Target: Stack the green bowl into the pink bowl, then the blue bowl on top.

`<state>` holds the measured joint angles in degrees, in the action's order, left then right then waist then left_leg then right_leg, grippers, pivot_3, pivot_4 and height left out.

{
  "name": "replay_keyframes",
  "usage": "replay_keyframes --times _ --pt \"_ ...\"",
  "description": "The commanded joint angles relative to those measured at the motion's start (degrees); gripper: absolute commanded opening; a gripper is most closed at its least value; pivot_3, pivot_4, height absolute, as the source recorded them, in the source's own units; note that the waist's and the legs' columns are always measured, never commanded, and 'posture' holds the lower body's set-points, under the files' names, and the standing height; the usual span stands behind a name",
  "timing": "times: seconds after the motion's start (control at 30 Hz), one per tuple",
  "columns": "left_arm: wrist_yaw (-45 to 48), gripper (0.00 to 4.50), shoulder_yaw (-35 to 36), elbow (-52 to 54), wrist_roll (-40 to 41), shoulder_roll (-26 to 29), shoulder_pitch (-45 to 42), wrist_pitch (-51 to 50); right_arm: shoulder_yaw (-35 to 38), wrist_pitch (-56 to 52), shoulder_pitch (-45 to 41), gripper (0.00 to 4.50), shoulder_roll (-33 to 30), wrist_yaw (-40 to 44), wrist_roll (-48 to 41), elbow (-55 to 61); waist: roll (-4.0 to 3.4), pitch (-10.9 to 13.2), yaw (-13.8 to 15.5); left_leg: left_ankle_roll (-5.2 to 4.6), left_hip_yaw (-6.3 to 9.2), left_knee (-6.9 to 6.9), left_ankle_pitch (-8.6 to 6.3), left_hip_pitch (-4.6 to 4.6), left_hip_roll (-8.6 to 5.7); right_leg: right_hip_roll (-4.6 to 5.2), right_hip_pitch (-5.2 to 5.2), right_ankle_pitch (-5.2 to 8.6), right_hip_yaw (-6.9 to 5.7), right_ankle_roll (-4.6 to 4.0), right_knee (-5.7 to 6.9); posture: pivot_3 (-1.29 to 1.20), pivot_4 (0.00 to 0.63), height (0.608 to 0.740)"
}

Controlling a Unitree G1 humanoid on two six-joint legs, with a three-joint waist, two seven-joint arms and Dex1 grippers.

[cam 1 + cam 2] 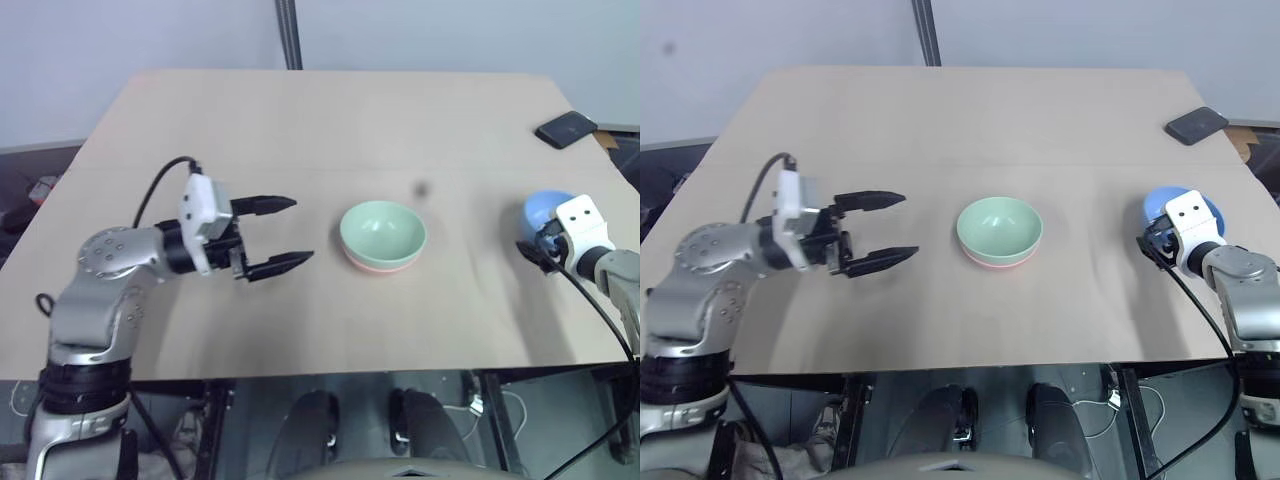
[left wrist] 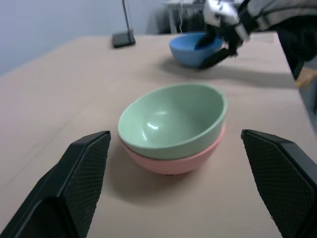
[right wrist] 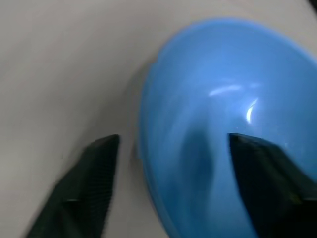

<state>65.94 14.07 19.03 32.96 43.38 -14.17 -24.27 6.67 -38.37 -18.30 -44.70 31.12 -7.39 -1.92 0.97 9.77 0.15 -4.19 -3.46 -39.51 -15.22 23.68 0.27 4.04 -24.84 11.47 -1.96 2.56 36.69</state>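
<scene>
The green bowl (image 1: 383, 230) sits nested in the pink bowl (image 1: 378, 268) at the middle of the table; only a pink band shows under its rim. My left gripper (image 1: 302, 230) is open just left of the stack, pointing at it, nothing between its fingers (image 2: 81, 173). At the right edge the blue bowl (image 1: 543, 207) rests on the table. My right gripper (image 3: 173, 140) straddles the blue bowl's (image 3: 223, 74) near rim, one finger (image 3: 96, 173) outside and one inside, with a gap still showing, and it is closing.
A flat black device (image 1: 566, 129) lies at the table's far right corner. A dark pole (image 1: 290, 35) rises behind the far edge. The wooden tabletop (image 1: 300, 120) is bare at the back and left.
</scene>
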Motion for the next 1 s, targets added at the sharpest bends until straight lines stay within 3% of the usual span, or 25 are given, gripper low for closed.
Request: replay_keyframes --times 0.03,0.13,0.17,0.33,0.47,0.6,0.83,1.0 --pt "-1.69 4.50 1.85 3.47 2.33 0.48 1.52 -0.32 0.01 2.12 -2.29 1.58 -1.84 1.78 0.77 -0.68 0.00 0.00 0.23 0.00 0.01 0.00 0.00 0.00 0.00 -0.01 0.00 0.00 -0.01 0.00 0.00 0.00 0.150 0.739" --pt "-4.06 4.50 0.74 3.45 -0.05 -0.31 2.49 1.79 -0.77 3.38 -3.13 0.10 -2.28 2.49 1.68 -0.81 0.00 0.00 0.45 0.00 -0.01 0.00 0.00 -0.02 0.00 -0.02 0.01 0.00 0.00 0.00 0.01 0.00 0.150 0.739" --pt "-4.69 4.50 0.61 3.36 -0.14 -0.61 2.54 2.04 -0.84 3.77 -3.30 0.04 -2.32 2.56 1.86 -0.55 0.00 0.00 0.53 0.00 -0.01 0.00 0.00 -0.01 0.00 -0.03 0.00 0.00 0.00 0.00 0.01 0.00 0.150 0.739" --pt "-7.93 4.50 1.22 3.46 1.71 -1.81 3.07 0.70 0.67 8.04 -3.83 0.04 -1.34 4.98 -0.76 4.56 0.00 0.00 0.56 0.00 -0.03 0.00 0.00 0.01 0.00 -0.02 -0.01 -0.01 0.02 0.00 -0.01 0.00 0.150 0.739" --pt "-10.59 4.50 1.51 2.21 1.42 -2.94 4.33 1.08 -0.38 4.91 -6.89 0.04 3.63 11.30 -13.57 21.61 -0.02 0.01 -0.05 0.01 -0.03 0.03 0.00 -0.02 0.07 -0.05 -0.02 -0.01 0.04 0.00 0.02 0.00 0.150 0.739" --pt "-11.72 4.50 0.88 1.37 0.35 -3.56 5.99 2.22 -9.44 -2.61 -12.04 0.04 8.51 10.89 -16.94 30.33 0.01 -0.01 -0.72 0.01 0.02 0.05 -0.01 -0.04 0.11 -0.03 -0.02 -0.01 -0.02 -0.01 0.05 0.00 0.150 0.739" --pt "-14.35 4.50 1.42 1.90 1.23 -4.50 6.96 1.22 -23.83 -2.77 -14.98 0.04 11.91 12.13 -10.76 26.08 0.11 -0.07 0.67 0.00 0.10 0.02 -0.01 0.03 -0.05 0.13 0.02 -0.01 -0.14 -0.05 -0.04 0.00 0.150 0.739" --pt "-16.60 4.50 1.62 3.97 0.93 -4.99 9.01 1.55 -23.49 -3.70 -14.11 1.75 10.21 12.38 -9.89 25.59 0.11 -0.07 0.62 0.02 0.16 0.03 -0.01 0.04 -0.04 0.12 0.02 -0.02 -0.22 -0.05 -0.03 0.00 0.150 0.739"
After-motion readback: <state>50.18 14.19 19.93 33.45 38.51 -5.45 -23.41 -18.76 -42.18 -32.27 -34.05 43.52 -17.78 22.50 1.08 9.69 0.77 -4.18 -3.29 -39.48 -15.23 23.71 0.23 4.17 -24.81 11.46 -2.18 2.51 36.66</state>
